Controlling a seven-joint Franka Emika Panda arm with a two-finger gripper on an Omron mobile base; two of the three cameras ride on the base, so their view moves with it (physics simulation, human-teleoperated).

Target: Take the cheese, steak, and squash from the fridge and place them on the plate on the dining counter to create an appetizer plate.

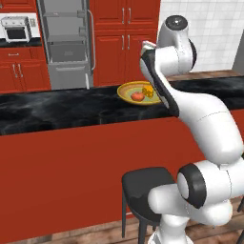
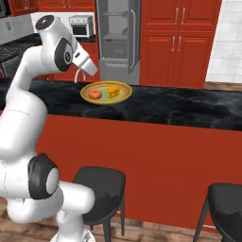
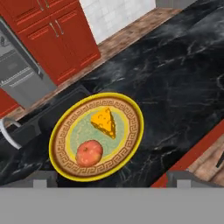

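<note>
Tall grey-silver fridge (image 2: 118,40) stands open at the far wall between red cabinets, grey shelves showing. Long dining counter with glossy black marbled top (image 1: 57,109) over a red front panel spans the foreground. White arm reaches over it; two-finger gripper (image 3: 111,178) hangs above the plate, jaws spread wide, holding nothing. Round plate, golden-orange rim, pale green centre (image 3: 131,114), rests on the counter. On it: round reddish steak piece (image 3: 89,153) and yellow-orange cheese wedge (image 3: 105,121), just beside each other.

Glossy black marbled dining counter (image 3: 183,78), smooth patterned glazed plate (image 3: 131,114), brushed grey metal fridge (image 2: 118,38).
</note>
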